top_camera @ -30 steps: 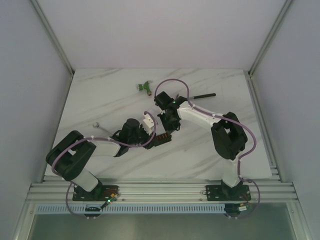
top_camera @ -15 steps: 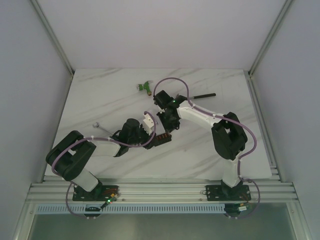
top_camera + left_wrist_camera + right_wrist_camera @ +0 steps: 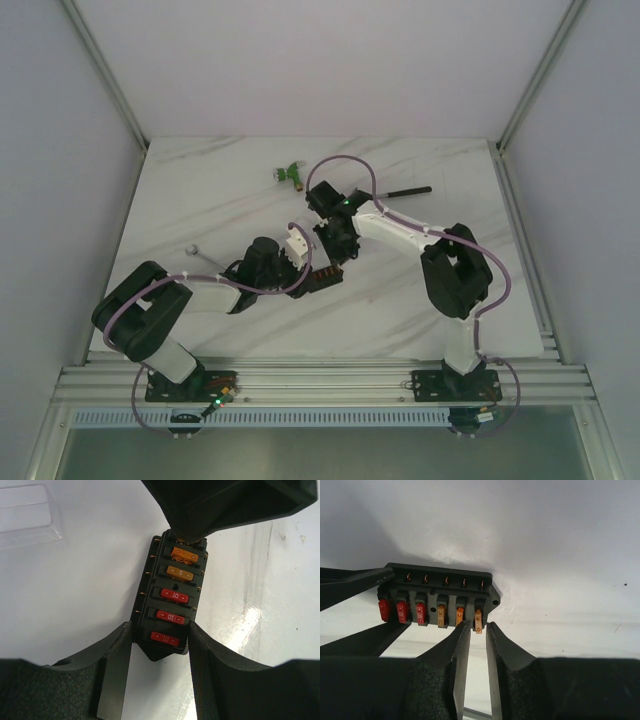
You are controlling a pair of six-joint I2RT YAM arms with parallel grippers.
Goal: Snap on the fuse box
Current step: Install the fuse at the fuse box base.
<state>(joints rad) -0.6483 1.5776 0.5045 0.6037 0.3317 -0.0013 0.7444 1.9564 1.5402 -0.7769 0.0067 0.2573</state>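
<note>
The fuse box (image 3: 322,277) is a small black block with a row of red and orange fuses, lying on the table's middle. It shows in the left wrist view (image 3: 170,600) and the right wrist view (image 3: 440,592). My left gripper (image 3: 160,630) is shut on the box's red-fuse end. My right gripper (image 3: 478,627) stands at the other end, its jaws narrowly apart on either side of the end orange fuse (image 3: 478,621), with thin gaps showing. In the top view both grippers (image 3: 312,272) (image 3: 335,262) meet over the box.
A clear plastic lid (image 3: 27,515) lies on the table just beyond the box. A black-handled hammer (image 3: 400,190) and a small green part (image 3: 291,175) lie at the back. A small metal piece (image 3: 193,249) lies at the left.
My right wrist has shifted slightly left over the box. The left arm and the fuse box have not visibly moved.
</note>
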